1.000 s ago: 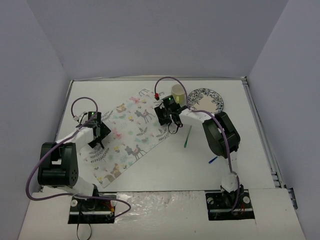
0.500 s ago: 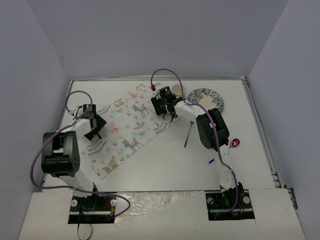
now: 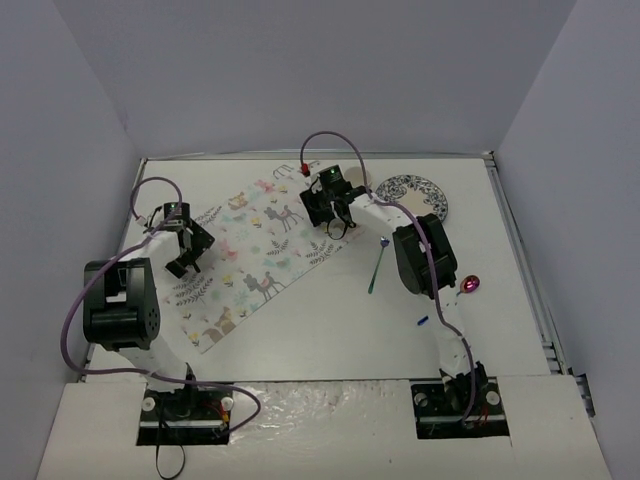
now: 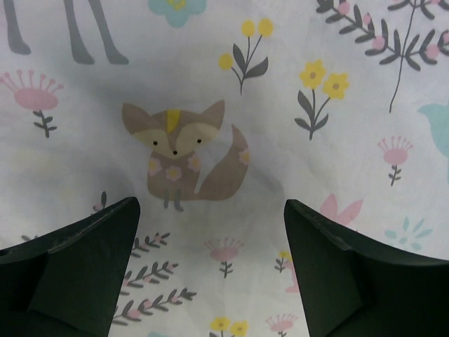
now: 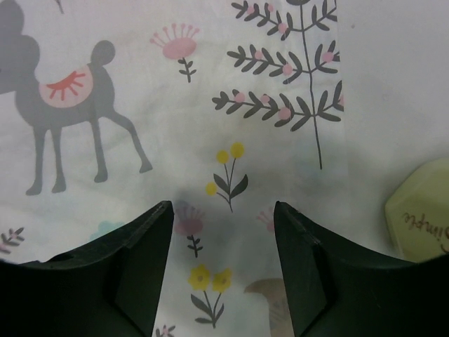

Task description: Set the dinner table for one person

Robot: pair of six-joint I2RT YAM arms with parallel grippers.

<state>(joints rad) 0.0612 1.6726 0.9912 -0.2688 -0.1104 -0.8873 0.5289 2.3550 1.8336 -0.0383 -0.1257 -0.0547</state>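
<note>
Left hand [image 4: 210, 207], right hand [image 5: 222, 207] hover above placemat [image 3: 262, 262].

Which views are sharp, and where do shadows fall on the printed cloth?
Left wrist: the floral animal-print cloth placemat is in focus, with soft grey shading near the black left gripper. Right wrist: print sharp too, faint shadow at the right gripper. Top external: even, soft light, no glare.

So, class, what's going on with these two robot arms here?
Both arms hover over the floral placemat, askew on the dinner table. The left gripper is open above its left part; the right gripper is open above its far edge, beside a pale cup. Neither holds anything. The plate and a green utensil lie off the mat.
</note>
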